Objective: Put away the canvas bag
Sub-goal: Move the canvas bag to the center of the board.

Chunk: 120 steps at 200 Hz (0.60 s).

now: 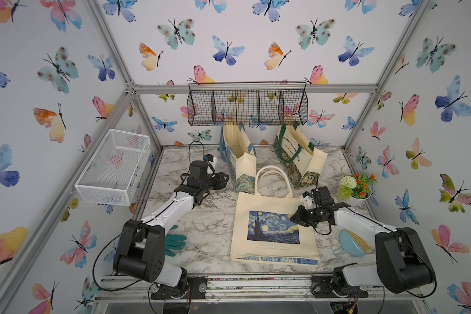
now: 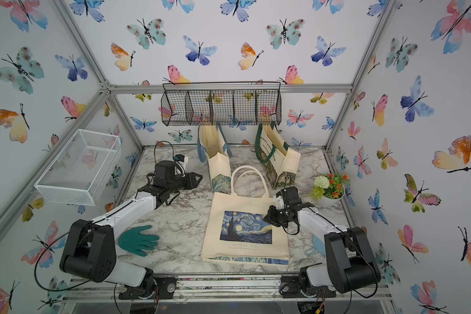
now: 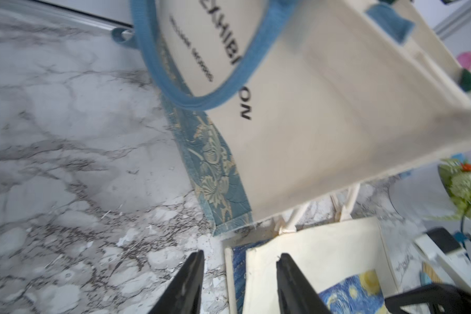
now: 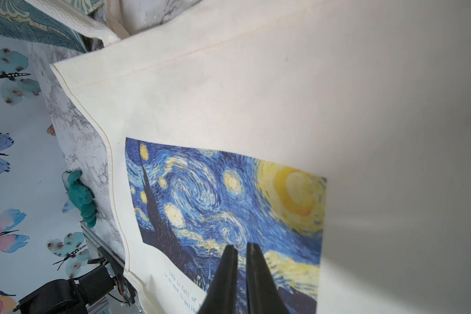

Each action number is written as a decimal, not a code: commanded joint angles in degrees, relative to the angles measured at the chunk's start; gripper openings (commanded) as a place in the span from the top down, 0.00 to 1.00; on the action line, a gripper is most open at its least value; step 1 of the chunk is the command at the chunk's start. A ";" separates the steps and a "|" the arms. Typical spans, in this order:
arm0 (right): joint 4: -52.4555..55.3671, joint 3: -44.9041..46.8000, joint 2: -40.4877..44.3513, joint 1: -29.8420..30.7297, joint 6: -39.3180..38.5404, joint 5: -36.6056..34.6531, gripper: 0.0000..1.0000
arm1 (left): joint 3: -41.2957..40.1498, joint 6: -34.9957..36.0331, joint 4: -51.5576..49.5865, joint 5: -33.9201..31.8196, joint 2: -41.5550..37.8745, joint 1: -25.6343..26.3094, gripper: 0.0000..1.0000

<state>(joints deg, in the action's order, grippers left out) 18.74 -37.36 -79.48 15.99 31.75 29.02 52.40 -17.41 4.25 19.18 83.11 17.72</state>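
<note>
- The canvas bag [image 1: 256,209] with the starry-night print is lying flat on the marble table [image 1: 201,225]. It is sitting directly under the right fingers, and its corner is lying just past the left fingertips.
- The right gripper [image 4: 241,245] is reaching over the print. Its fingers [image 4: 227,271] are sitting almost together with only a sliver between them, and no cloth is showing pinched there. I cannot tell whether the tips are touching the cloth.
- The left gripper [image 3: 241,254] is standing open, its fingers [image 3: 191,282] spread and gripping nothing. The bag's corner is showing through the gap beyond them.
- A blue-handled tote [image 1: 241,163] is standing upright just ahead of the left fingers, and a green-handled tote [image 1: 302,163] is standing beyond it.
- A green glove [image 2: 138,240] is lying well behind the left fingers, beside that arm's base.
</note>
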 commanded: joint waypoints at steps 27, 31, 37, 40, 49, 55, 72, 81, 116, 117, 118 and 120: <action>-1.15 0.71 0.95 0.10 0.10 1.80 0.88 | -4.34 5.45 13.64 -3.69 -3.40 2.63 0.57; -1.15 0.64 0.91 0.10 0.12 1.88 0.88 | -4.05 5.50 13.75 -4.85 -2.97 2.80 0.57; -1.16 0.63 0.89 0.10 0.21 2.07 0.88 | -3.47 5.79 13.80 -6.06 -2.29 3.03 0.58; -1.23 0.63 0.88 0.10 0.24 2.16 0.88 | -3.25 5.90 13.78 -6.48 -1.92 3.15 0.59; -1.25 0.63 0.86 0.10 0.25 2.26 0.88 | -2.46 6.15 14.13 -6.28 -0.79 3.29 0.64; -1.34 0.65 0.91 0.10 0.32 2.27 0.88 | -1.96 6.22 14.61 -5.40 0.00 3.29 0.66; -1.42 0.71 1.00 0.10 0.33 2.27 0.88 | -0.26 6.48 14.81 -4.06 1.83 3.66 0.67; -1.50 0.87 0.95 0.14 0.35 2.26 0.88 | 0.54 6.68 14.76 -3.21 2.50 3.75 0.67; -2.03 1.57 0.73 0.10 0.49 2.36 0.88 | 1.96 7.98 15.04 2.78 3.80 3.82 0.66; -2.04 1.58 0.73 0.10 0.50 2.36 0.88 | 1.98 7.95 15.02 2.87 3.81 3.82 0.66; -2.08 1.59 0.73 0.10 0.55 2.36 0.88 | 2.04 7.98 15.05 2.97 3.81 3.77 0.66; -2.12 1.66 0.73 0.10 0.52 2.36 0.88 | 2.01 7.98 15.12 3.17 3.81 3.81 0.66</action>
<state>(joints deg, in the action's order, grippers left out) 17.26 -36.88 -79.48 15.99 31.92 30.50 53.01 -11.25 17.47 17.82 86.32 21.12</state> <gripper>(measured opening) 0.124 0.339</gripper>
